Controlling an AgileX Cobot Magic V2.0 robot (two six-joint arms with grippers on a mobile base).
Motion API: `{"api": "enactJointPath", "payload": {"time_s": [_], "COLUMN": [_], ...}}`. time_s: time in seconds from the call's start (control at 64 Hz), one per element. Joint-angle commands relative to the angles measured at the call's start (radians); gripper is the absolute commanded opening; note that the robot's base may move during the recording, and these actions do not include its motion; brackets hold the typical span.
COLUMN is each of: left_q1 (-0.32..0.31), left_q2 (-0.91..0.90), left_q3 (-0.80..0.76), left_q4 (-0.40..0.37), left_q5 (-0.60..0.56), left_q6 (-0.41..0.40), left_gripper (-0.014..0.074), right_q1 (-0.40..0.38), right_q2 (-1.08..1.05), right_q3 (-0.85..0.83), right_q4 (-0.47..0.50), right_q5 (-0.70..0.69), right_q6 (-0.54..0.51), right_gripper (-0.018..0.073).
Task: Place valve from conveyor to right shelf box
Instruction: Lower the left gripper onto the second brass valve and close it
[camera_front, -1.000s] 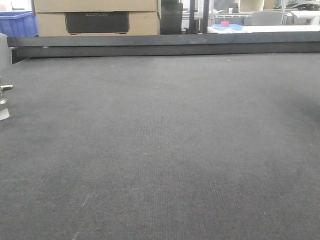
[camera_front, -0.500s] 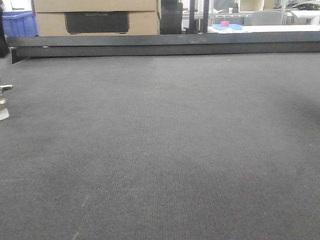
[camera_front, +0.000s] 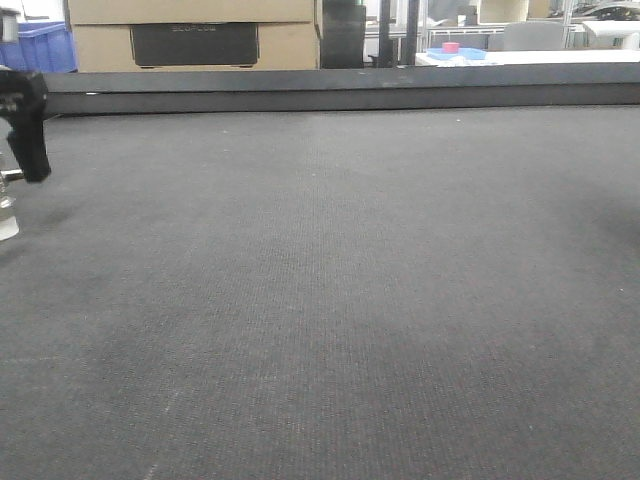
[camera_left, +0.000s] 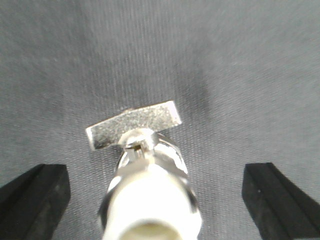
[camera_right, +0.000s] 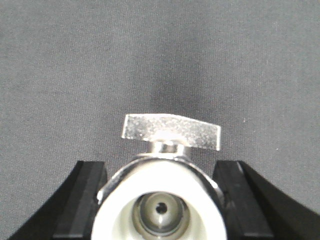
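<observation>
Our left gripper (camera_left: 155, 169) hangs wide open, its black fingers (camera_left: 35, 197) well apart on either side of a valve (camera_left: 150, 195). The valve is on the left of the conveyor (camera_left: 240, 75), a dark grey woven belt. It has a shiny rounded metal body, a flat grainy handle and a white end. Our right gripper (camera_right: 160, 165) is closed snugly on a second valve (camera_right: 160, 200).

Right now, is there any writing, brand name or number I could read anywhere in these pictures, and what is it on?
Dark panel on the cardboard box behind the conveyor: one faint line of lettering, too blurred to read.
Valve: no markings visible.
No other text shows.
</observation>
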Motion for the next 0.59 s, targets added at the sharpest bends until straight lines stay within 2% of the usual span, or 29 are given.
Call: {"api": "enactJointPath", "payload": {"time_s": [0.0, 0.219, 0.578], "left_q1": [0.005, 0.014, 0.034], "left_q2": [0.007, 0.009, 0.009], "left_q3": [-0.008, -0.008, -0.008], "left_q4": [0.002, 0.002, -0.024], "left_q5": [0.005, -0.007, -0.003], "left_q6": [-0.007, -0.069, -0.081], "left_gripper": [0.0599, 0.0599, 0.0599], "right_q1": [0.0, 0.0, 0.0], "right_q2": [-0.018, -0.018, -0.018], "right_q3": [-0.005, -0.005, -0.005], "right_q4": [0.0, 0.0, 0.0], "right_q5": [-0.044, -0.044, -0.044], "right_q6": [-0.001, -0.001, -0.001], "right_gripper": [-0.0151, -0.0151, -0.0151]}}
